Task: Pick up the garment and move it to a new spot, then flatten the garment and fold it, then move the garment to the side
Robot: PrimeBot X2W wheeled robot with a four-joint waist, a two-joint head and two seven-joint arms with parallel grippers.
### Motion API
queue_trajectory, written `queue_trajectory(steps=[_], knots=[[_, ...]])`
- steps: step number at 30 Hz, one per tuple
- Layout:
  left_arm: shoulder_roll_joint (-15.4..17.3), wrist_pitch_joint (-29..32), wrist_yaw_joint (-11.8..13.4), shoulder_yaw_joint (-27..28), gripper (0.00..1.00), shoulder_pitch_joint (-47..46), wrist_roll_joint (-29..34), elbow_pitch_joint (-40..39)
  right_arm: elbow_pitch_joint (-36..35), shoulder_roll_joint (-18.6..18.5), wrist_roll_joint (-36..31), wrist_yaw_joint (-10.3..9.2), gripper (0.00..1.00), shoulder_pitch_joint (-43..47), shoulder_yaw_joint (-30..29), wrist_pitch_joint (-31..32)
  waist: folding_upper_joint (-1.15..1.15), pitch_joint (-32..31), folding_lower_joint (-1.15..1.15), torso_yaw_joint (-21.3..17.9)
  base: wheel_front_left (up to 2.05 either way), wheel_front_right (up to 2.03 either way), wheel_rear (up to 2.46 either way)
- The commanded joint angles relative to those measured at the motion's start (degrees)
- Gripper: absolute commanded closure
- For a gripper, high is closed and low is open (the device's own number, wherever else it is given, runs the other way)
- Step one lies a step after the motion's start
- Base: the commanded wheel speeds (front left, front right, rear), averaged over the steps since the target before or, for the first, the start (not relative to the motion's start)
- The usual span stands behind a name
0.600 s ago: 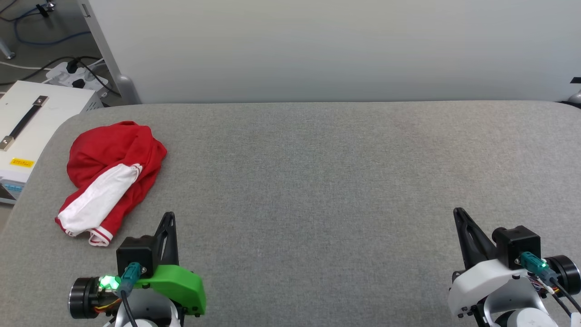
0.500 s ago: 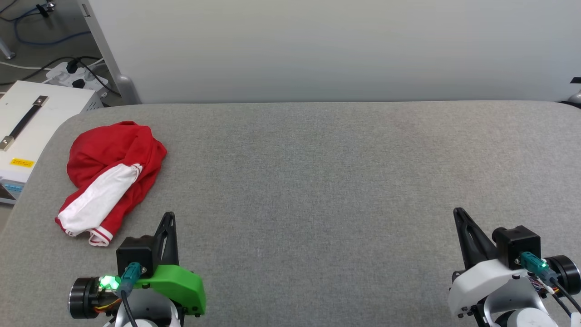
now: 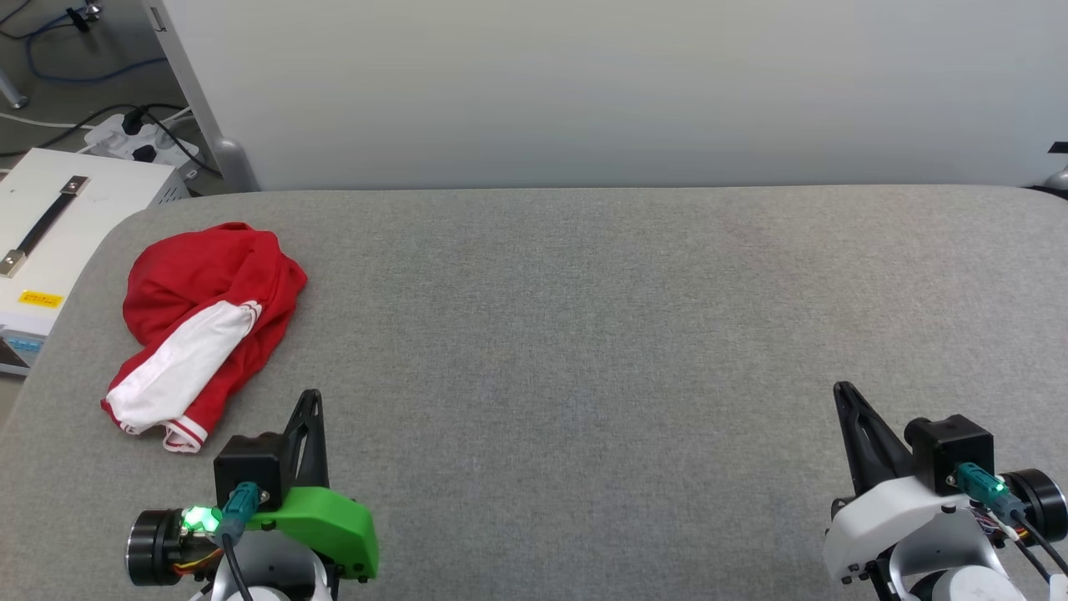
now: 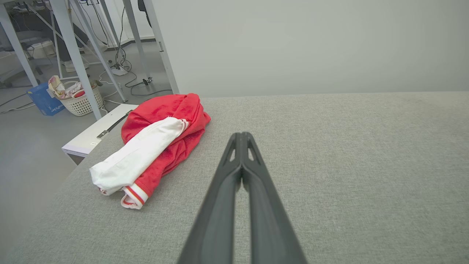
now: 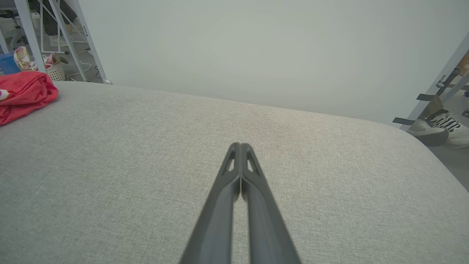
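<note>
Garment lies bunched on the bench, ahead-left of the left claw, its long axis running roughly along the claw's pointing line. Both claws are pressed together and empty; the right claw is well apart.

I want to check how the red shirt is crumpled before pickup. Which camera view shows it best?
The left wrist view: the shirt lies close and whole, its white sleeve and striped trim clear. The head view shows the shirt whole, but smaller. The right wrist view shows a red part, cut at its left border.
</note>
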Motion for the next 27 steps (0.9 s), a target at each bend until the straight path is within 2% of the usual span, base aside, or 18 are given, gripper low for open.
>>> queue_trajectory(steps=[1,15,16,27], knots=[[-0.2,0.0,0.2,0.1,1.0,-1.0,0.5,-0.1,-0.3,0.1,-0.5,-0.04,1.0,-0.9,0.1,0.2,0.0,0.0,0.0,0.0,0.0,0.0,0.0],[-0.2,0.0,0.2,0.1,1.0,-1.0,0.5,-0.1,-0.3,0.1,-0.5,-0.04,1.0,-0.9,0.1,0.2,0.0,0.0,0.0,0.0,0.0,0.0,0.0],[0.0,0.0,0.0,0.0,0.0,0.0,0.0,0.0,0.0,0.0,0.0,0.0,0.0,0.0,0.0,0.0,0.0,0.0,0.0,0.0,0.0,0.0,0.0],[0.0,-0.9,0.3,0.0,0.0,0.0,-0.7,-0.2,-0.5,0.0,0.9,0.0,0.0,0.1,-0.5,-0.8,0.0,0.1,0.0,0.0,0.0,0.0,0.0]])
